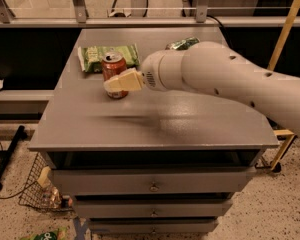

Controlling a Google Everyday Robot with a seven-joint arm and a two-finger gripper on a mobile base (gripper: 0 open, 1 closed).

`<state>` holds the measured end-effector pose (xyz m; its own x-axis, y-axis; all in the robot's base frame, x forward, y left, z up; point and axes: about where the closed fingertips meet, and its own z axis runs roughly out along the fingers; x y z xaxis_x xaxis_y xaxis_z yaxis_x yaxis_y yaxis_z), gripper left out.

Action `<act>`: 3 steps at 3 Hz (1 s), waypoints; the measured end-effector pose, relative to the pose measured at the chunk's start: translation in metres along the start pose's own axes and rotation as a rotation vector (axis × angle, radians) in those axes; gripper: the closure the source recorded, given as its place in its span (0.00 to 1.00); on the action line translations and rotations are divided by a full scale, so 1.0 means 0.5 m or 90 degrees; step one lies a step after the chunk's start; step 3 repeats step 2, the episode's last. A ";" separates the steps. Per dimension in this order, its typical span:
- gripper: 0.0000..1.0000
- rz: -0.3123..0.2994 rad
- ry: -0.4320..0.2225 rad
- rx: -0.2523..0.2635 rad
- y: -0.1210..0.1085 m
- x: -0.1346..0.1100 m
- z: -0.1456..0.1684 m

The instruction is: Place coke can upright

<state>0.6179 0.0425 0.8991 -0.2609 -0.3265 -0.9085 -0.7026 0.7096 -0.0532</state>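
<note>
The coke can stands upright on the grey table top, towards the back left, right in front of the green snack bag. My gripper reaches in from the right on the big white arm. Its pale yellow finger crosses the front of the can's middle, and the can's red body shows above and below it. The gripper is open at the can, with the other finger hidden behind it. The can's base is at the table surface.
A green snack bag lies flat behind the can. A green can lies on its side at the back, partly hidden by the arm. Drawers sit under the top. A wire basket is on the floor at left; a yellow pole leans at right.
</note>
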 end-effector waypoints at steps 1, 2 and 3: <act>0.00 0.009 0.024 0.027 -0.062 0.028 -0.069; 0.00 0.010 0.027 0.027 -0.063 0.031 -0.073; 0.00 0.010 0.027 0.027 -0.063 0.031 -0.073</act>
